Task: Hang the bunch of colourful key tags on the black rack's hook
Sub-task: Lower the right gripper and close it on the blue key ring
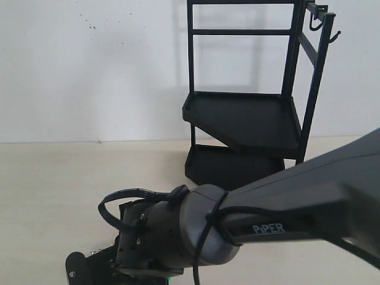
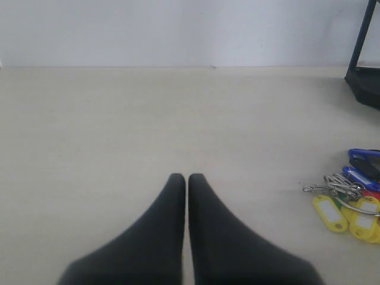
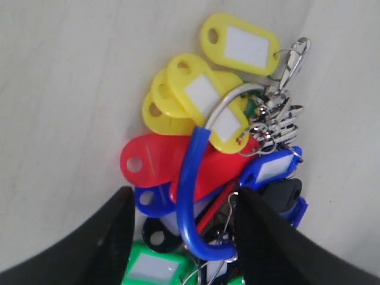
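While the right arm (image 1: 279,202) reaches low over the surface (image 1: 59,178), its hand (image 3: 187,205), fingers (image 3: 113,237) parted, straddles the colourful key tag bunch (image 3: 193,89), seemingly bracketing the blue loop (image 3: 189,172).

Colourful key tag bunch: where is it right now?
In the right wrist view the colourful plastic key tag bunch lies on the pale tabletop between the right gripper's open jaws; the left wrist view shows it apart from the tall black metal rack.
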`<state>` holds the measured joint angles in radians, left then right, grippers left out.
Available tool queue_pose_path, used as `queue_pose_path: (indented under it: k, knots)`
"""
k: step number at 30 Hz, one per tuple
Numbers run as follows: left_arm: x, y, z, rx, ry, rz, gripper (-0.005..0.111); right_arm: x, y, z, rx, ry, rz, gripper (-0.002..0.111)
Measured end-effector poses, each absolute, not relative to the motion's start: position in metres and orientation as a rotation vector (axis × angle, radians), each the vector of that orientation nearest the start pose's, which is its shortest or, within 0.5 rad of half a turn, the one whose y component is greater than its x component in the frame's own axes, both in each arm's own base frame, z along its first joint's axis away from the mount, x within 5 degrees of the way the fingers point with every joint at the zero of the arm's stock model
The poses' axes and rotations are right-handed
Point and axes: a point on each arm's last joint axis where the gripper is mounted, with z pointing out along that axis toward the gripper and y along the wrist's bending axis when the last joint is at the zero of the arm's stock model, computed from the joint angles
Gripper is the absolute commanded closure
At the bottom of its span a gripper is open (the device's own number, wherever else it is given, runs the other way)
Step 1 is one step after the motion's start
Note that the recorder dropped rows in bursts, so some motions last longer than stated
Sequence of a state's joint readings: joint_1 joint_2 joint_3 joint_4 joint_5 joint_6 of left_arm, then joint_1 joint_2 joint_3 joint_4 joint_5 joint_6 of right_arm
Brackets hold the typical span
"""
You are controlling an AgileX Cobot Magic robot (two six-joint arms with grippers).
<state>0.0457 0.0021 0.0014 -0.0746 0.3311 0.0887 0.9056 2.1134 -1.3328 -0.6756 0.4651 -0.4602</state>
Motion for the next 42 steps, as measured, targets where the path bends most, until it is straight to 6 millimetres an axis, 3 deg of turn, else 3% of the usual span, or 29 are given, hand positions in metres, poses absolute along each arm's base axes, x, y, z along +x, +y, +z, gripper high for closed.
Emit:
queue_pose_path:
  k: [3, 9, 33, 36, 40, 42]
  knots:
    - [0.0540, 0.0003, 0.1828, -0.008, 1.817, 0.023, 0.102, 0.2846, 0.3213, 0.1208, -2.163, 1.510, -0.438, 0.060]
    - [0.0540, 0.0003, 0.1828, -0.008, 1.817, 0.023, 0.102, 0.2857, 0.3214, 0.1161, -2.173, 1.499, -0.455, 0.077]
    - [0.0540, 0.0003, 0.1828, -0.008, 1.817, 0.023, 0.102, 0.2878, 0.3169, 0.1186, -2.134, 1.566, -0.509, 0.078]
    - [0.0540, 0.0003, 0.1828, -0.008, 1.817, 0.023, 0.102, 0.2879, 0.3171, 0.1213, -2.127, 1.562, -0.507, 0.084]
    - [0.0540, 0.0003, 0.1828, -0.008, 1.817, 0.023, 0.102, 0.2879, 0.3173, 0.1224, -2.122, 1.562, -0.504, 0.104]
    - [0.0540, 0.0003, 0.1828, -0.008, 1.817, 0.023, 0.102, 0.2880, 0.3177, 0.1233, -2.120, 1.555, -0.502, 0.103]
